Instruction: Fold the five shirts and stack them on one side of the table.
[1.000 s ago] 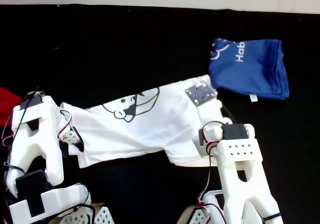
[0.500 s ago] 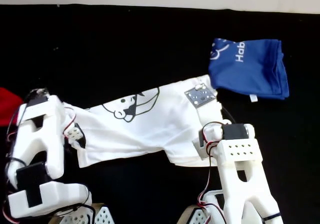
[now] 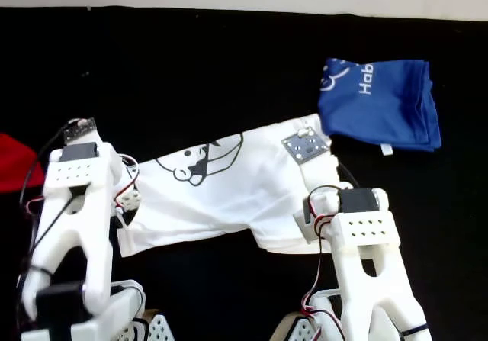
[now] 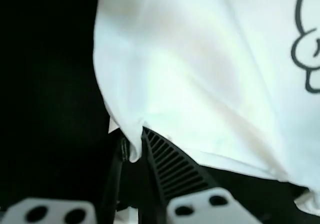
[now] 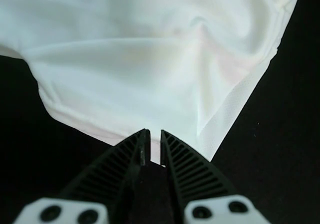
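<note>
A white shirt [image 3: 229, 192] with a black cartoon print is stretched out between my two arms on the black table. My left gripper [image 4: 133, 153] is shut on a fold at the shirt's left edge [image 4: 150, 83]. My right gripper [image 5: 151, 151] is over the hem at the shirt's right end [image 5: 150, 73], its fingers nearly touching. In the high view the left arm [image 3: 76, 204] stands over the shirt's left side and the right arm [image 3: 358, 234] rises at its right side. A folded blue shirt [image 3: 381, 104] lies at the back right, touching the white shirt's corner.
A red shirt [image 3: 15, 162] pokes in at the left edge of the table [image 3: 191, 59]. The table's far edge meets a pale wall. Both arm bases stand along the near edge.
My left arm has shifted a little, its gripper closing on the white shirt's left edge. The right arm and the blue shirt have stayed put.
</note>
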`<control>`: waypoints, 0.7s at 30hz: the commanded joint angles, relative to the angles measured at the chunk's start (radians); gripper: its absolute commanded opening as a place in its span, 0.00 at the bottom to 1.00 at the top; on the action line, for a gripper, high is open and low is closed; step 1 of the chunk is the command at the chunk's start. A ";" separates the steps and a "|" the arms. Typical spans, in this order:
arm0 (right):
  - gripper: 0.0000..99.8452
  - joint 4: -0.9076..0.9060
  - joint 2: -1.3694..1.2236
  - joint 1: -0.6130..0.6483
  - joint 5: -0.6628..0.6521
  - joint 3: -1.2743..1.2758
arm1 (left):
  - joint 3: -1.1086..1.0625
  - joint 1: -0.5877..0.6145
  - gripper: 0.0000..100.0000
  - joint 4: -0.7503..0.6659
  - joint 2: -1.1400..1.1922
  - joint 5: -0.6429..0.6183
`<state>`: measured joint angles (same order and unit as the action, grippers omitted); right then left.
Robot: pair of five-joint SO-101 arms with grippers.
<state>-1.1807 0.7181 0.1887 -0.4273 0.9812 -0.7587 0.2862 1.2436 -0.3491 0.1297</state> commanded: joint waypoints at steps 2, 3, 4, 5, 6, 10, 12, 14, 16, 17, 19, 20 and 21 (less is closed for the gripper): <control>0.05 0.001 -0.001 0.001 0.012 -0.008 | -0.002 -0.016 0.01 0.120 -0.061 0.011; 0.05 0.001 -0.001 0.001 0.012 -0.008 | -0.002 -0.018 0.01 0.140 -0.061 0.037; 0.05 0.001 -0.001 0.001 0.012 -0.008 | -0.002 -0.024 0.01 0.155 -0.061 0.071; 0.05 0.001 -0.001 0.001 0.012 -0.008 | -0.004 -0.039 0.01 0.172 -0.061 0.106; 0.05 0.001 -0.001 0.001 0.012 -0.010 | -0.004 -0.053 0.01 0.187 -0.061 0.138; 0.05 -0.004 -0.001 0.001 0.012 -0.013 | -0.042 -0.107 0.02 0.184 -0.061 0.176; 0.05 -0.005 -0.001 0.001 0.012 -0.015 | -0.074 -0.111 0.07 0.167 -0.061 0.176; 0.05 -0.005 -0.001 0.001 0.012 -0.015 | -0.090 -0.111 0.13 0.169 -0.061 0.176; 0.05 -0.005 -0.001 0.002 0.012 -0.015 | -0.087 -0.107 0.18 0.173 -0.061 0.176; 0.05 -0.005 -0.001 0.004 0.012 -0.016 | -0.085 -0.107 0.20 0.172 -0.067 0.176; 0.05 -0.005 0.001 0.004 0.012 -0.016 | -0.065 -0.107 0.21 0.175 -0.068 0.176; 0.05 -0.005 0.001 0.004 0.012 -0.016 | -0.044 -0.105 0.20 0.178 -0.068 0.176; 0.05 -0.005 0.001 0.004 0.012 -0.016 | -0.021 -0.105 0.20 0.189 -0.068 0.176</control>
<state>-1.1807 0.7181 0.1887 -0.4273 0.9812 -0.8355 0.1864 1.4154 -0.3905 0.2984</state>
